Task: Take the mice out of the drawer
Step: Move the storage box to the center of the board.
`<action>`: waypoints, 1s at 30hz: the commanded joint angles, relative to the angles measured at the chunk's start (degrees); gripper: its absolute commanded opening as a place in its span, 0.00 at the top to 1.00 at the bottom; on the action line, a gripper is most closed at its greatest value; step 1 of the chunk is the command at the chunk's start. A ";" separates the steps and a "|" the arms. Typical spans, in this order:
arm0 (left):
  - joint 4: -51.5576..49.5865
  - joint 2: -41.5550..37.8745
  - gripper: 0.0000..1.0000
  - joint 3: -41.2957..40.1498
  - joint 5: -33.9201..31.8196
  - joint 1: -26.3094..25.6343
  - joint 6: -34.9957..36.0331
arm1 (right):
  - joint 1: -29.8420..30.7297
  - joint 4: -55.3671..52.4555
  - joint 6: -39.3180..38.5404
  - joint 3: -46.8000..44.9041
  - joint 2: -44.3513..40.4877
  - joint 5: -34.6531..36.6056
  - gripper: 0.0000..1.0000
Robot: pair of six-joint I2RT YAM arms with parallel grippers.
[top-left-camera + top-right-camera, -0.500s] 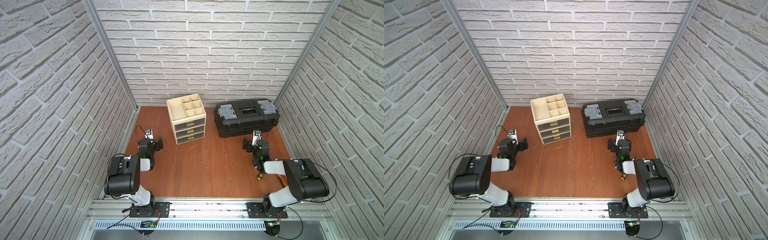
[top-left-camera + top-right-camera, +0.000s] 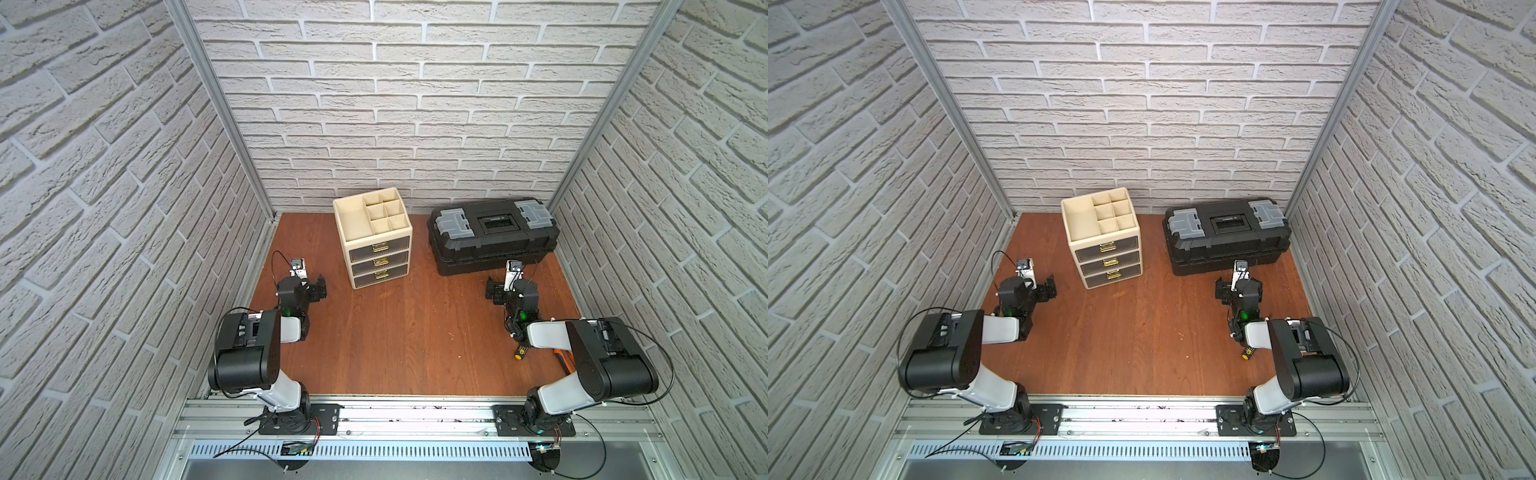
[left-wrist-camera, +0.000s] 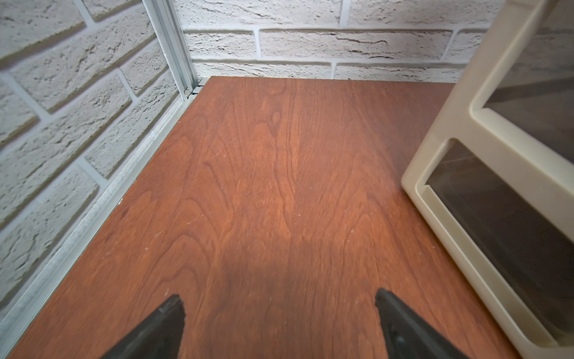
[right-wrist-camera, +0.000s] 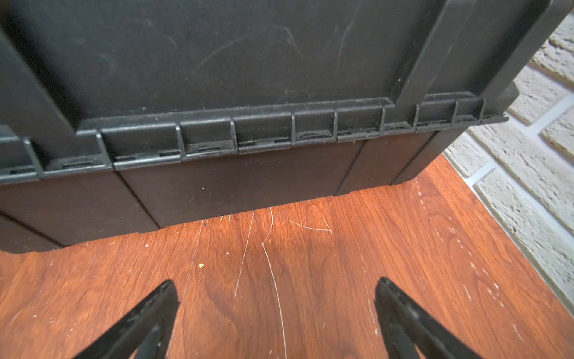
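A brick-walled work cell is seen from above, with two robot arms mounted at the near edge of a reddish wooden surface [image 2: 415,340]. Towards the back stands a cream drawer unit [image 2: 376,232]. It has an open divided tray on top and three dark-fronted drawers [image 2: 380,262] stacked below, each with a small gold handle. All three drawers are pushed in flush.

No mice are visible anywhere, neither on the surface nor in the tray compartments. The left wrist view shows the unit's side with dark panels, and nothing behind them can be made out. The mice are presumably inside a shut drawer, but which one cannot be told.

The left end effector [image 3: 279,298] hangs low over bare wood near the side of the unit, not touching it. Its jaws are spread wide and hold nothing. The right end effector [image 4: 276,286] is likewise released and empty. It points at the front wall of a closed black toolbox [image 2: 492,232], close to it but apart. A yellow-capped black tool handle [image 2: 520,352] lies beside the right arm, partly hidden under it.

Judging from this layout, the task is at its very start. No drawer has been opened and no mouse has been taken out. What is left is to pull open the right drawer, lift out each mouse and set it on the surface.
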 commanded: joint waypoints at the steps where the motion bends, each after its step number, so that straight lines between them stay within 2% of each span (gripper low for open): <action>1: 2.99 0.35 0.02 -0.44 -0.08 -0.19 0.64 | -0.11 1.99 -0.37 0.89 -0.52 0.04 0.01; 19: 2.56 0.05 0.02 -0.26 -0.13 0.25 0.11 | -0.09 1.98 -0.41 0.80 -0.52 0.06 0.01; 22: -1.98 -1.77 0.02 1.34 -1.29 0.23 -0.33 | -0.09 2.06 -0.41 0.81 -0.53 0.06 0.01; 26: -13.87 -8.17 0.02 4.53 -3.65 -0.37 -1.56 | -0.03 2.19 -0.35 0.69 -0.90 0.68 0.01; 27: -15.64 -9.91 0.02 4.72 -4.39 -0.68 -1.80 | -0.02 0.57 -0.18 1.31 -1.73 1.06 0.01; 30: -20.51 -17.48 0.02 4.69 -8.43 -3.19 -2.70 | 0.15 -12.99 -0.41 5.79 -7.35 0.51 0.01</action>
